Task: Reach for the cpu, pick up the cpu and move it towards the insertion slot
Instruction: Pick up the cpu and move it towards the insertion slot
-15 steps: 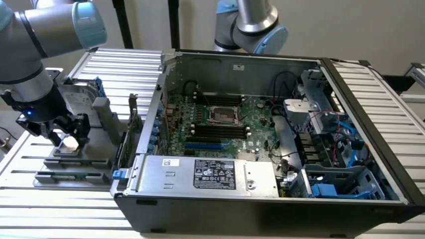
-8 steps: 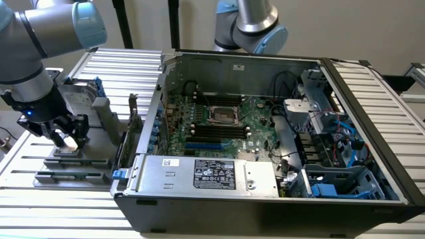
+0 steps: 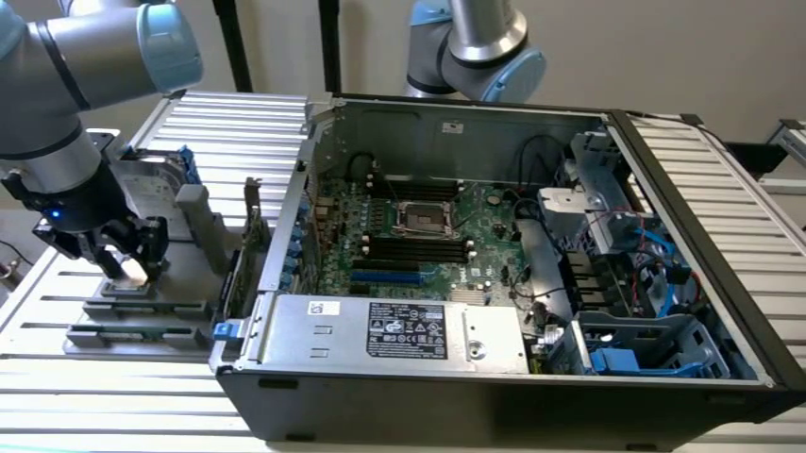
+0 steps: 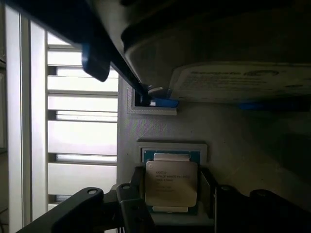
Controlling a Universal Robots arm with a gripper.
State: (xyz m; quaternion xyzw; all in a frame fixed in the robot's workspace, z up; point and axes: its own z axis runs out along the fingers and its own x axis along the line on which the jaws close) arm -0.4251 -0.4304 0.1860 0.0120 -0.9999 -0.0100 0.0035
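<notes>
This looks like a robotics lab or test workshop. An opened computer case lies on a slatted aluminium desk with its motherboard exposed. A grey-and-blue robot arm and a second arm stand before a plain pale wall.

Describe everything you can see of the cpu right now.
The cpu is a small flat square chip: shiny silver metal top with faint print, blue-green board showing at its edges. It lies flat, top up, seated in a pale grey holder on the slatted table, outside the computer case. The tool sits right over it; contact can't be judged.
</notes>
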